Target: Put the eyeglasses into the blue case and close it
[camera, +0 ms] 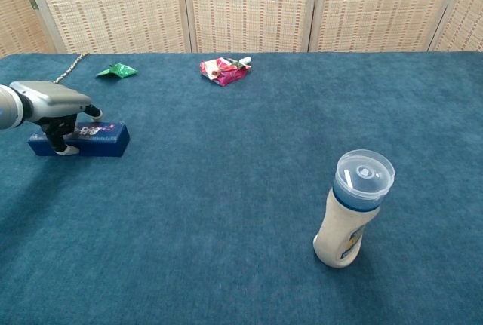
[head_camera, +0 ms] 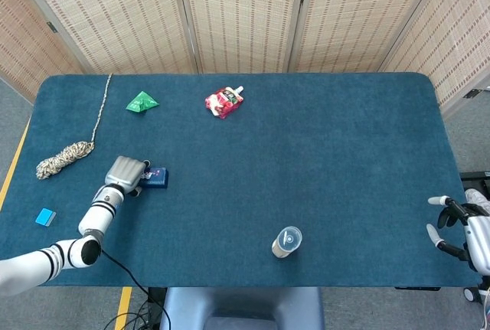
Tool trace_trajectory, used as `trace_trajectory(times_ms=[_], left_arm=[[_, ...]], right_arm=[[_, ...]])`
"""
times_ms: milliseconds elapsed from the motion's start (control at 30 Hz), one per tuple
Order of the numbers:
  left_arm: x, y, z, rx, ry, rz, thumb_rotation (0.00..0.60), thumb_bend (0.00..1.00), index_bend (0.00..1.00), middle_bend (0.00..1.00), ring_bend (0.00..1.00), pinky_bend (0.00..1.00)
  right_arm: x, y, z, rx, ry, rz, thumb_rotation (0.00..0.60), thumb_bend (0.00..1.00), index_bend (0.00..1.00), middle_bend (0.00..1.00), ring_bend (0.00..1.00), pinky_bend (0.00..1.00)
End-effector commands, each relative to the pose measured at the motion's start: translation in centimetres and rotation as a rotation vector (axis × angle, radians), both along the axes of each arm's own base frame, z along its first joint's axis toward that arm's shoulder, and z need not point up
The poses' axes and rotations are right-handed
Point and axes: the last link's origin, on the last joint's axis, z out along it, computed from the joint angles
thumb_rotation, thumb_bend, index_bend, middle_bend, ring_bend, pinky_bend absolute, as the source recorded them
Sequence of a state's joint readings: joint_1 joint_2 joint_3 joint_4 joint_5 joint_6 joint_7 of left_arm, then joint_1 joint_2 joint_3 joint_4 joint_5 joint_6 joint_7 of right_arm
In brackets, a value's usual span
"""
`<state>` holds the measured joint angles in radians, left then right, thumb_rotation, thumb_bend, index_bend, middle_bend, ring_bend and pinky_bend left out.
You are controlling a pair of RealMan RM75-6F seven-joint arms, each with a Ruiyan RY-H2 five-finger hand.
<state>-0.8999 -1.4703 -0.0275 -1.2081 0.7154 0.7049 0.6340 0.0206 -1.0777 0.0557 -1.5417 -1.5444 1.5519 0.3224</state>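
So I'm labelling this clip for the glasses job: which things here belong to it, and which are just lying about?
Job:
- blue case, closed as far as shows
- left hand, resting on the case
- eyeglasses: not visible

Lying about:
- bottle
- red pouch
- green packet
- rope
- small blue block
- right hand, idle at the table edge

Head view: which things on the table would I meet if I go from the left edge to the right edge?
Small blue block → coiled rope → left hand on the blue case → green packet → red pouch → capped bottle → right hand at the table's right edge.
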Motion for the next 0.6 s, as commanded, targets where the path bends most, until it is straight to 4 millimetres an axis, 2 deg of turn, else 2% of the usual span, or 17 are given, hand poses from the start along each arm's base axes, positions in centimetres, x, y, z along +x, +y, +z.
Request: trace_trajectory(times_ms=[33,167,333,500,600], left_arm=[[0.2,-0.4,0.5,0.011,-0.062,0.023,0.600,0.35,0.09,0.95,0.87,0.91],[0.4,-1.1,1.5,0.028,-0.146,0.042,0.600,0.33,0.01,0.90,0.83,0.91],[0.4,-2.6,3.3,0.143,-0.302,0.055,0.600,0.33,0.02,0.76,0.69,0.89],[-0.2,-5.1,5.3,0.298,-0.407,0.018,0.600,0.33,0.09,0.57,0.52,0.72],[-0.7,-6.8,6.4,0.401,-0.438,-0.029,0.600,0.32,0.14,0.51,0.47,0.65]], right_arm=[[0.1,-0.1,0.0,0.000,0.001,0.002,0.600,0.33,0.33,0.63,0.60,0.35],[0.2,-0.2,0.1,-0.001,0.004,0.008,0.600,0.33,0.33,0.63,0.60,0.35],[0.3,-0.5,0.0,0.008,0.014,0.009,0.600,0.33,0.33,0.63,0.60,0.35],[0.5,-0.9,-0.1,0.036,0.041,0.016,0.600,0.33,0.33,0.59,0.57,0.35],[0.7,-1.2,-0.1,0.048,0.051,0.021,0.600,0.33,0.33,0.56,0.53,0.35]])
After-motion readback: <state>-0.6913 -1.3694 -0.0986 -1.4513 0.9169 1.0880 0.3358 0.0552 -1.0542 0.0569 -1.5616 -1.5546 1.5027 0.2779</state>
